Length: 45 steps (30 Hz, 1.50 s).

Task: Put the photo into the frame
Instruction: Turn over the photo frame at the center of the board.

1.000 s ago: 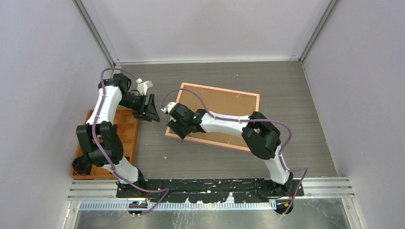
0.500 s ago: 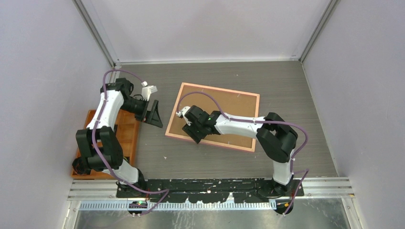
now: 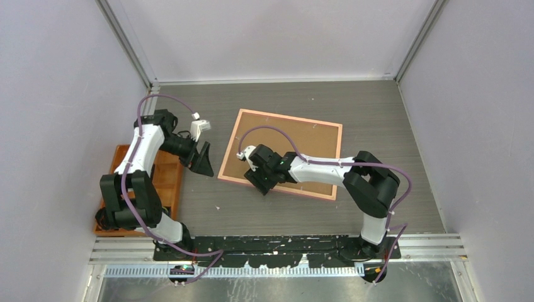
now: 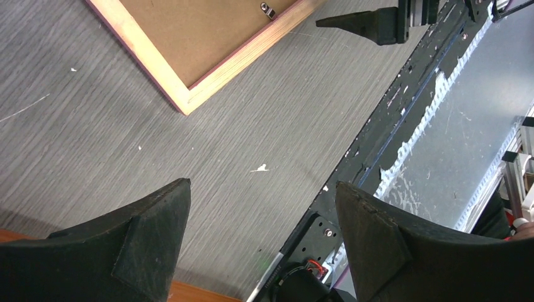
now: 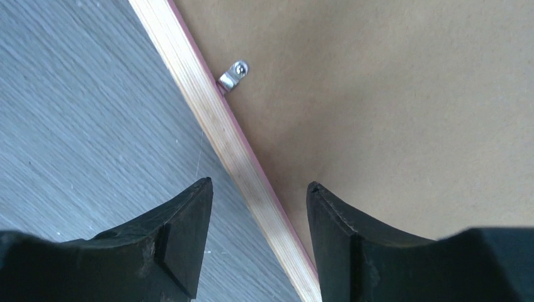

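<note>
The frame [image 3: 284, 116] lies back up on the table, its wood-brown rail around a brown backing board [image 3: 302, 141]. The photo is hidden. My right gripper [image 3: 260, 182] is open and straddles the frame's near rail [image 5: 214, 126] by the near-left corner, one finger over the table and one over the backing board [image 5: 390, 94]. In the right wrist view the gripper [image 5: 259, 189] holds nothing. My left gripper [image 3: 204, 160] is open and empty above bare table, left of the frame. The left wrist view shows this gripper [image 4: 261, 214] and the frame's corner [image 4: 189, 100].
An orange compartment tray [image 3: 165, 179] sits at the left under the left arm. A small metal clip [image 5: 234, 74] stands on the frame's inner edge. The black arm base rail [image 4: 378, 145] runs along the near table edge. Grey walls close three sides.
My right gripper has moved right and a little nearer along the frame's near-left corner. My left gripper has swung slightly nearer. The frame has not moved.
</note>
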Tool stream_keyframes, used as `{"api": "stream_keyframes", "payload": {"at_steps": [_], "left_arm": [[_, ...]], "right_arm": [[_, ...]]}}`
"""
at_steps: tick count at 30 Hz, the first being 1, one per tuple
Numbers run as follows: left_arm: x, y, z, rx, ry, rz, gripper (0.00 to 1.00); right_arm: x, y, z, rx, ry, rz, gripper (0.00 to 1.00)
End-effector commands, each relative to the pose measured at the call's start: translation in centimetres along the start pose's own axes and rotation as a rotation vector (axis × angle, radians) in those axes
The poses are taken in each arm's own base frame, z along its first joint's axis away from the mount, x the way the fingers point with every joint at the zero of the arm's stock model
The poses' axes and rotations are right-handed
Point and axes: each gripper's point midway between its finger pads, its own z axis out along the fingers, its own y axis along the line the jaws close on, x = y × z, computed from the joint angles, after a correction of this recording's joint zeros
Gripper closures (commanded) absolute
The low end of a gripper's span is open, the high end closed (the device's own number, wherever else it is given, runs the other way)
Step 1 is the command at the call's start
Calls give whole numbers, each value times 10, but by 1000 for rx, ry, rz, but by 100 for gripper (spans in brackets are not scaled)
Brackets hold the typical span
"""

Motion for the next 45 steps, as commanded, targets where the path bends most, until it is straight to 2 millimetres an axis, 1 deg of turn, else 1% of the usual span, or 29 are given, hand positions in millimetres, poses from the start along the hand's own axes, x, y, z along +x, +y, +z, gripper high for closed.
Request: {"api": "stream_keyframes", "payload": {"at_steps": [1,3,7,9,10,12,15,17,19,20,21,22,23,25,27,28,29,31,35,38,40,42,45], "left_arm": [[-8,-9,-7,3,-39,80,13],[-7,-9,-5,4,-43,76,13],[-5,-9,-4,-12,-50,109,13],[-3,-6,-2,-25,-35,162,9],[-2,-4,0,-34,-22,196,5],[-2,-1,1,-50,-9,260,4],[-6,-3,-2,-81,-55,389,3],[-5,-3,-4,-130,-80,541,2],[-9,8,-10,-239,-87,685,0],[-7,12,-12,-272,-80,746,0],[-6,11,-14,-296,-77,815,0],[-4,7,-15,-309,-86,872,0],[-6,2,-16,-317,-107,912,0],[-11,-8,-18,-321,-151,993,0],[-11,-20,-16,-314,-165,1076,0],[-10,-21,-15,-317,-160,1096,0],[-10,-28,-10,-298,-150,1144,0],[-11,-33,-6,-302,-159,1207,1],[-20,-46,-2,-364,-219,1405,1],[-28,-51,2,-433,-255,1540,3],[-37,-52,1,-480,-262,1624,6],[-46,-49,3,-519,-266,1655,6],[-57,-44,6,-534,-217,1694,8]], "right_arm": [[-4,2,-19,-14,-39,11,38],[-3,1,-21,-8,-35,1,39],[4,1,-18,-11,-9,-10,44],[7,2,-15,-14,1,-12,46],[8,1,-14,-11,3,-10,47],[7,1,-12,-3,3,-9,52],[3,4,-11,4,-7,-13,63],[0,5,-11,6,-9,-15,68],[-8,7,-15,-5,-23,-12,76],[-13,8,-18,-12,-30,-11,81],[-18,9,-21,-19,-33,-13,85],[-24,12,-24,-29,-42,-15,88],[-30,13,-28,-38,-48,-17,89],[-42,18,-37,-67,-65,-17,89],[-55,25,-47,-118,-91,-1,89],[-61,27,-53,-139,-103,14,89],[-71,29,-61,-164,-121,38,89],[-84,31,-75,-206,-144,71,90],[-101,36,-100,-276,-178,107,90],[-110,38,-117,-341,-181,136,90],[-116,39,-128,-371,-197,151,90],[-120,39,-135,-390,-207,163,90],[-125,39,-147,-417,-216,184,91]]}}
